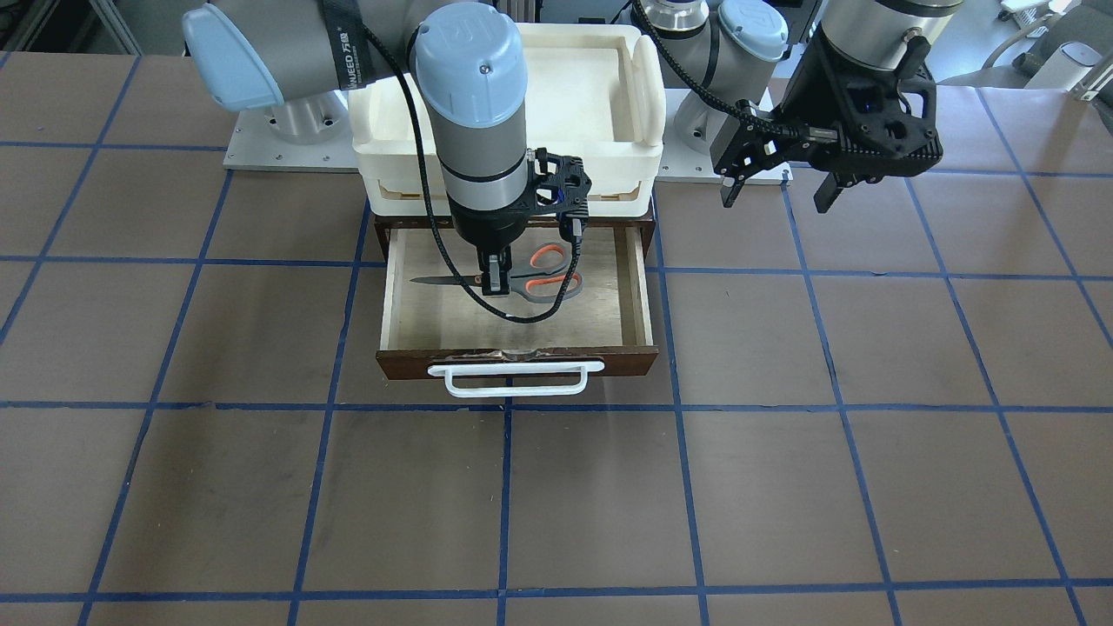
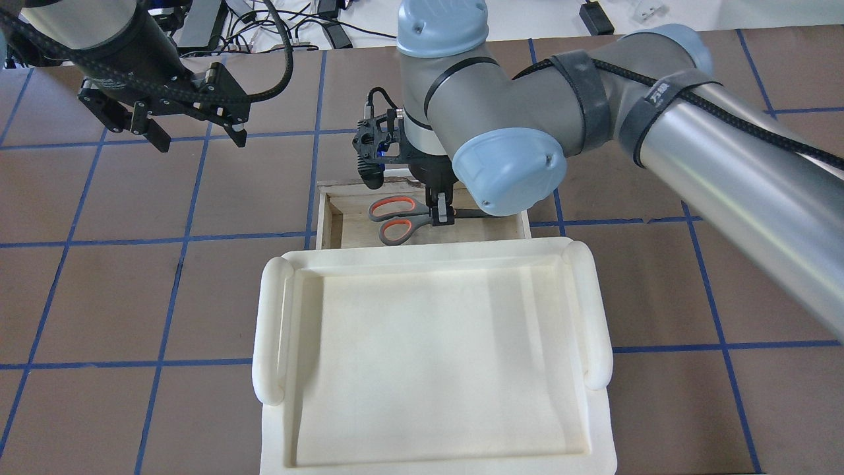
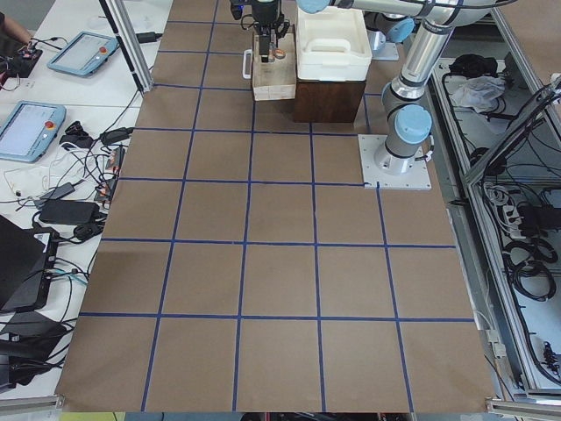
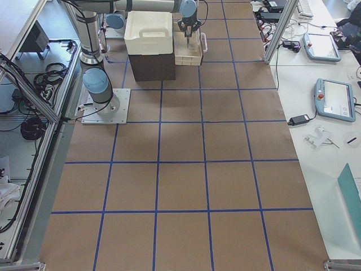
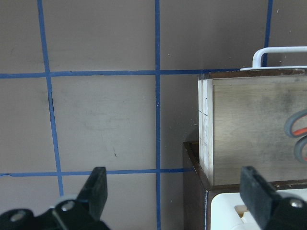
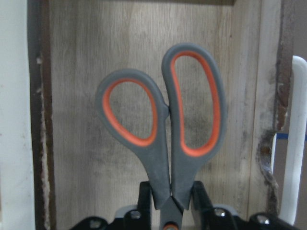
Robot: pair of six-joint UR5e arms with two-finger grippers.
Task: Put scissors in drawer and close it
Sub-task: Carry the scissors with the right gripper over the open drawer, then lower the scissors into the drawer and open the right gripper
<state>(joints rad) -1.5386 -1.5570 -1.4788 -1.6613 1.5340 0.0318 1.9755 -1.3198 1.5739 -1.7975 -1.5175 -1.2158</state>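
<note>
The scissors (image 1: 546, 273), with grey handles lined in orange-red and dark blades, are held over the open wooden drawer (image 1: 452, 315), which has a dark front and a white bar handle (image 1: 515, 380). My right gripper (image 1: 496, 283) reaches straight down over the drawer and is shut on the scissors at their pivot. In the right wrist view its fingers (image 6: 144, 197) flank the scissors (image 6: 163, 136) just below the handles. The overhead view shows the same grip (image 2: 440, 216). My left gripper (image 1: 778, 196) is open and empty, held above the table beside the drawer (image 5: 249, 129).
A white plastic tray (image 2: 270, 316) sits on top of the dark brown cabinet (image 4: 152, 66) behind the drawer. The table is brown with blue tape grid lines. Tablets and cables lie on side benches (image 3: 83, 53).
</note>
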